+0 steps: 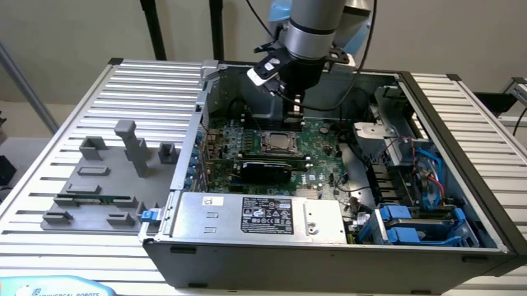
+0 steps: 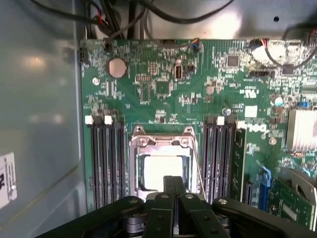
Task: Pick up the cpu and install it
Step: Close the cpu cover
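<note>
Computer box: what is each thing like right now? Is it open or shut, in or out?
Computer box: open, lid off, insides showing.
Chip: lying in its socket on the green board.
Gripper: shut, holding nothing, close over the chip.
Memory stick: outside the box, lying among the grey blocks.

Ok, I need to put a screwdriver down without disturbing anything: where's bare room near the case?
Bare: the far part of the ribbed table, beyond the grey fixture blocks, and the strip along the case on the exterior view's right. Crowded: inside the case, where the tool hangs by the cpu among cables.
</note>
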`<state>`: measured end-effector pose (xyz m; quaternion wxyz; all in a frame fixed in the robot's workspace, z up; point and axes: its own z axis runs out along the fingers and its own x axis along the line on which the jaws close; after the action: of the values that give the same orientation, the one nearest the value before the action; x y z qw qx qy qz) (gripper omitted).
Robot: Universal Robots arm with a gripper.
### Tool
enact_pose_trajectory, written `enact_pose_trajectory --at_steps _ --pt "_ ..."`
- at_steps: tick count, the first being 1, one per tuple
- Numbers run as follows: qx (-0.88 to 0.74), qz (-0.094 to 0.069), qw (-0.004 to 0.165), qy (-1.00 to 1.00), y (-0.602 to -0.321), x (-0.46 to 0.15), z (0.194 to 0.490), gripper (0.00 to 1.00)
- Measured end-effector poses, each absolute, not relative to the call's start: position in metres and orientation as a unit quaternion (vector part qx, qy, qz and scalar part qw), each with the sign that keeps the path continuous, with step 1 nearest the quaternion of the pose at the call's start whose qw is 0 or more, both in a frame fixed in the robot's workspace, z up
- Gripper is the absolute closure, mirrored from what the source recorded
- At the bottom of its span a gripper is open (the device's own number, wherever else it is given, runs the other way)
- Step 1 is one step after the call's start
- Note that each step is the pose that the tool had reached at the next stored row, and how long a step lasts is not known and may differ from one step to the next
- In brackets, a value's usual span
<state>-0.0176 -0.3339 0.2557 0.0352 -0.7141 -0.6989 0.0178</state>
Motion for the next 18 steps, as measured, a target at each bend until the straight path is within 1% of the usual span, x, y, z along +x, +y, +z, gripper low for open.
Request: enact_pose_trajectory --at_steps 7,18 --pt "-0.713 0.027 0.044 -0.699 -0.334 -0.038 0.253 0.89" --pt "-0.712 0.039 0.056 -0.699 -0.334 -0.085 0.250 0.89"
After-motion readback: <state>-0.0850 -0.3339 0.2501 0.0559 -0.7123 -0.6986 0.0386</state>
